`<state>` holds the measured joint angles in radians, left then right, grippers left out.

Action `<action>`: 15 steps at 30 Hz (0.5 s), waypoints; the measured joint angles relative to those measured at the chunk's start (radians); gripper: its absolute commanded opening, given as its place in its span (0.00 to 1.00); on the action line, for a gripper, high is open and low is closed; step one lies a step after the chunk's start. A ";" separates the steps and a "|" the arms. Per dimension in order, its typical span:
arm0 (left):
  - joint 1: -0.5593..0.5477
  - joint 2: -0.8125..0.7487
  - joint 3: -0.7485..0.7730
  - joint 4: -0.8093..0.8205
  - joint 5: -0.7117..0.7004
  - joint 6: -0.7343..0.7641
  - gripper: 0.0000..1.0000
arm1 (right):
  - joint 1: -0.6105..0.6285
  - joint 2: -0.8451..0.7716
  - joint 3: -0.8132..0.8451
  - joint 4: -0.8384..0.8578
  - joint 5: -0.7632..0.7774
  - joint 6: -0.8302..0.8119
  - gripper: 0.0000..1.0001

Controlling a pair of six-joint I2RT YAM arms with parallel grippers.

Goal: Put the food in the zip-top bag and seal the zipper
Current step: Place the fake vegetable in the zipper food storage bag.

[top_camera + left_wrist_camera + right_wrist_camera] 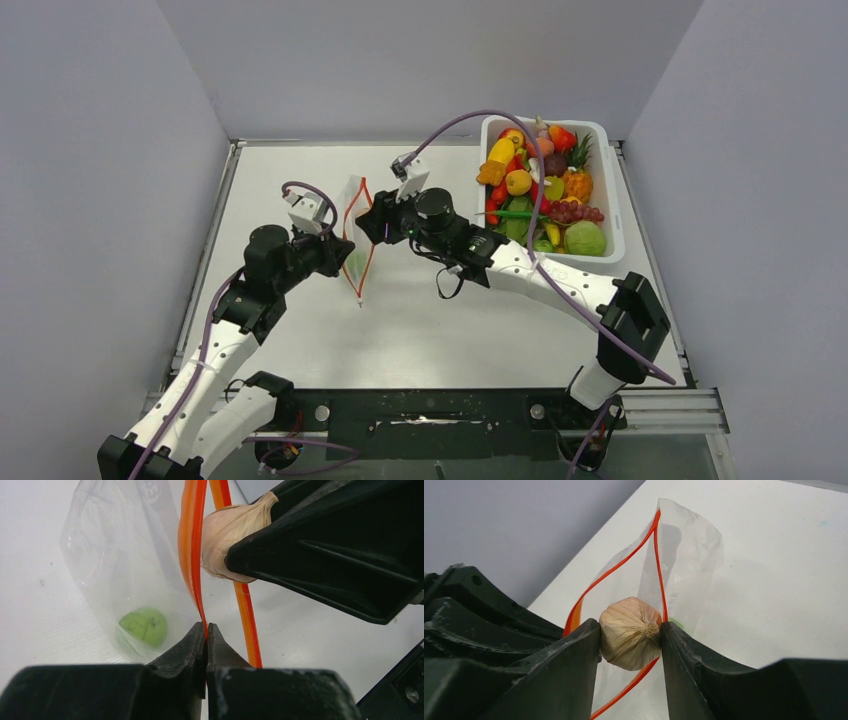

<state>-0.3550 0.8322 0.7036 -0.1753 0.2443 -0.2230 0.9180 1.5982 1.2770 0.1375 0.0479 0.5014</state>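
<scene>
The clear zip-top bag [355, 235] stands upright mid-table with its mouth held open. My left gripper [206, 627] is shut on one lip of the orange zipper [192, 555]; the other lip [246, 620] hangs free beside it. My right gripper [630, 624] is shut on a pale garlic bulb [624, 640] and holds it at the bag's mouth, between the two zipper lips [614, 570]. In the left wrist view the garlic [225, 530] presses against the held lip. A green piece of food [144, 626] lies at the bottom of the bag [115, 555].
A white tub [614, 200] at the back right holds several more pieces of food [540, 190]. Grey walls close in the table on the left, right and back. A purple cable [470, 115] arcs over the right arm.
</scene>
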 measured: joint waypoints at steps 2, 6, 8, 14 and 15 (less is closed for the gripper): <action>0.002 0.000 0.000 0.000 0.001 -0.002 0.00 | 0.000 0.015 0.013 -0.030 0.016 -0.003 0.43; 0.003 -0.003 -0.002 0.002 0.002 -0.002 0.00 | 0.000 0.030 0.018 -0.053 0.020 -0.003 0.47; 0.004 -0.003 -0.002 0.003 0.003 -0.002 0.00 | 0.000 0.031 0.018 -0.053 0.006 0.001 0.50; 0.004 -0.003 -0.002 0.004 0.004 -0.002 0.00 | 0.000 0.031 0.023 -0.042 -0.034 0.029 0.61; 0.004 -0.003 -0.002 0.003 0.004 -0.002 0.00 | 0.000 0.031 0.028 -0.042 -0.036 0.033 0.63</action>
<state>-0.3511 0.8295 0.7017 -0.1719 0.2485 -0.2253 0.9180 1.6291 1.3048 0.0952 0.0120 0.5343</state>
